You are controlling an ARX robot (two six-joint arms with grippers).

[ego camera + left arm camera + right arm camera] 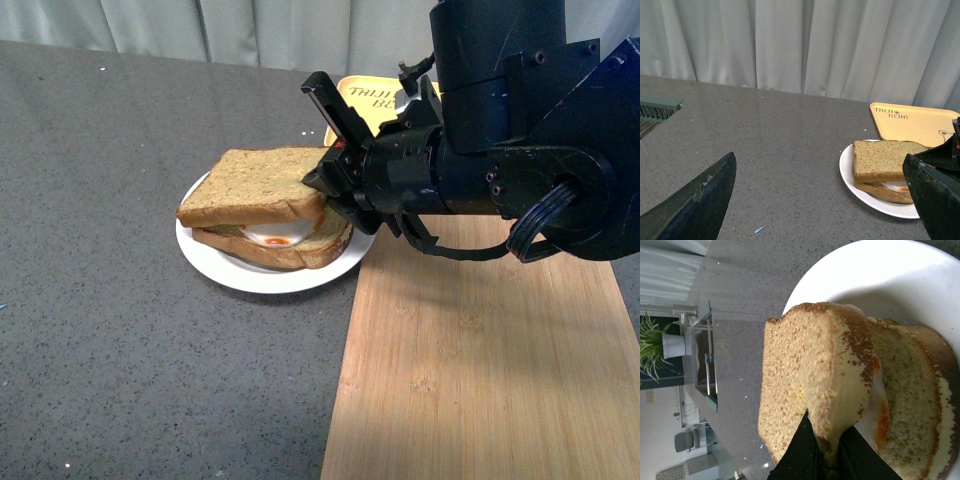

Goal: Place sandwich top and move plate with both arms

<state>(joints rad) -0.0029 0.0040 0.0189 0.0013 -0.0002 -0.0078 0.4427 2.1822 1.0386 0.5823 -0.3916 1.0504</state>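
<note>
Grey speckled tabletop (120, 300) before pale curtains (200, 30) carries the plate (240, 272); right hand (322, 185) pinches sandwich top (255, 185), left hand (819, 159) spread.

This looks like a robotics test room dressed as a kitchen corner, not a lived-in home. A broad dark grey speckled tabletop (120, 330) stands before pleated pale grey curtains (780, 45) that form a plain backdrop. On it sit kitchen props: 1 light bamboo board (480, 370), 1 rectangular yellow tray with printed lettering (910, 122) and 1 small round white plate (225, 265). A bulky black robot arm (520, 130) reaches over them. The right wrist view shows a bright white room beyond, with a green potted plant in a white pot (657, 342) and what looks like a grey chair (687, 440).
</note>
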